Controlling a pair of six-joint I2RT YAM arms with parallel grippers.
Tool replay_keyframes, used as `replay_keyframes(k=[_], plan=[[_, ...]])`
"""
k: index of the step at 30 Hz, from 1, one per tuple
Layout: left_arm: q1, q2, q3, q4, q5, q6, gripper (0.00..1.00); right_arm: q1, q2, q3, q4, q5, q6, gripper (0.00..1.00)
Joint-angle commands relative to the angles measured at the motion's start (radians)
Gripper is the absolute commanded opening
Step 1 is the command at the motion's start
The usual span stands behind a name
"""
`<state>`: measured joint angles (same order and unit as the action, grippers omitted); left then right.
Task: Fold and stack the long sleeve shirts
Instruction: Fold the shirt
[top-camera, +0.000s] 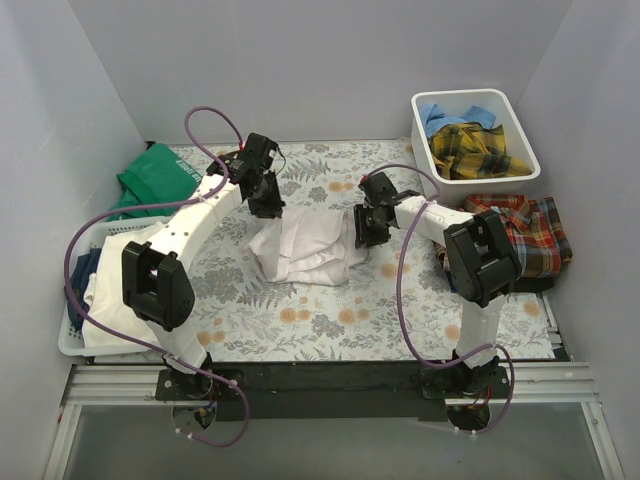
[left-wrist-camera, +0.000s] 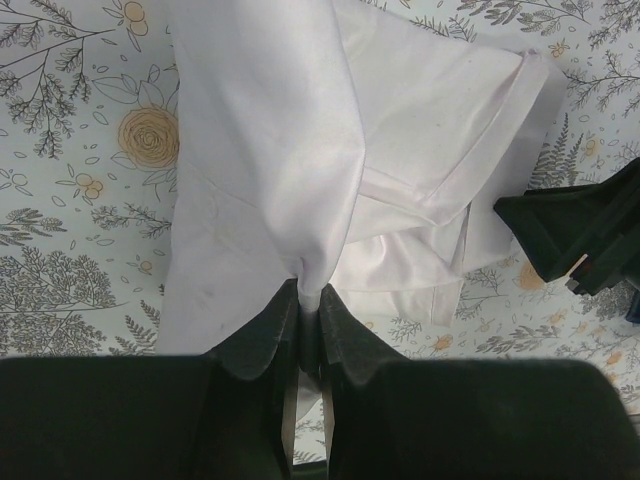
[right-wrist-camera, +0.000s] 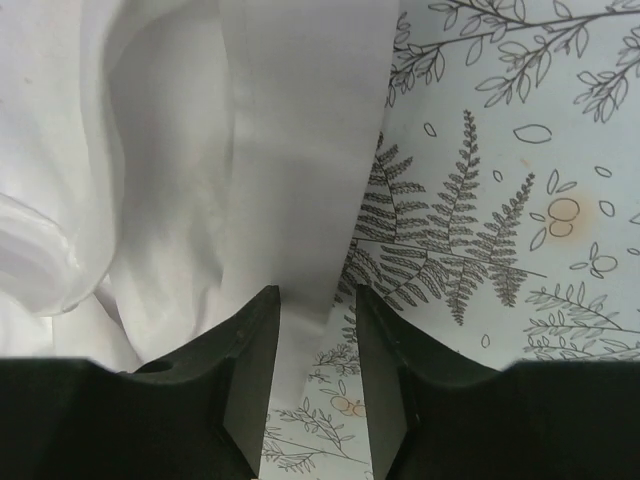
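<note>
Far left I see a green cloth, and below it a white basket with pale cloth heaped in it. My left gripper is over the table's floral cover. It is clenched tight on a pinched fold of the white shirt, and the wrist view shows both fingers pressed on the cloth. The shirt lies crumpled mid-table between the two grippers.

My right gripper is at the shirt's right edge. Its fingers stand apart with a strip of white cloth running into the gap, so it is released, not squeezing.

Right of that, a red-orange-navy plaid shirt lies bunched on the table. Behind it, a white bin holds the yellow-dark plaid shirt with the light blue shirt at the bin's back.
</note>
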<state>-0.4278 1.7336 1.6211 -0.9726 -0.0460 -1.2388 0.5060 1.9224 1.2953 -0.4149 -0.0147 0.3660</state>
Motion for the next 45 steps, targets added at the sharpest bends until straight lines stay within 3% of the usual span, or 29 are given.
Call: replay_keyframes(k=[1,3,7,11,22,30,37,40,43,45], plan=[[-0.009,-0.012,0.043,-0.015,-0.02,-0.007,0.07,0.002,0.036,0.039,-0.01,-0.039,0.007,0.4],[-0.012,-0.011,0.051,-0.015,-0.023,-0.007,0.07,0.003,0.05,0.038,-0.018,-0.039,0.008,0.36],[-0.032,0.006,0.091,-0.037,-0.048,-0.01,0.07,0.005,0.052,0.029,-0.019,-0.047,0.013,0.12],[-0.061,0.049,0.155,-0.061,-0.071,-0.017,0.07,0.014,0.047,0.027,-0.019,-0.051,0.021,0.01],[-0.221,0.179,0.241,-0.091,-0.14,-0.04,0.08,0.034,0.024,0.041,-0.032,-0.083,0.031,0.01],[-0.313,0.244,0.273,-0.058,-0.111,-0.051,0.13,0.034,-0.026,0.022,-0.027,-0.094,0.054,0.02],[-0.339,0.299,0.332,-0.046,-0.081,-0.077,0.15,0.013,-0.12,-0.007,0.001,-0.077,0.097,0.34],[-0.339,0.313,0.316,-0.012,-0.083,-0.109,0.27,-0.004,-0.163,-0.034,0.005,-0.047,0.142,0.39],[-0.339,0.331,0.319,0.043,-0.057,-0.128,0.43,-0.011,-0.2,-0.056,0.007,-0.013,0.172,0.39],[-0.339,0.337,0.322,0.064,-0.046,-0.129,0.48,-0.014,-0.224,-0.065,0.001,-0.001,0.182,0.39]])
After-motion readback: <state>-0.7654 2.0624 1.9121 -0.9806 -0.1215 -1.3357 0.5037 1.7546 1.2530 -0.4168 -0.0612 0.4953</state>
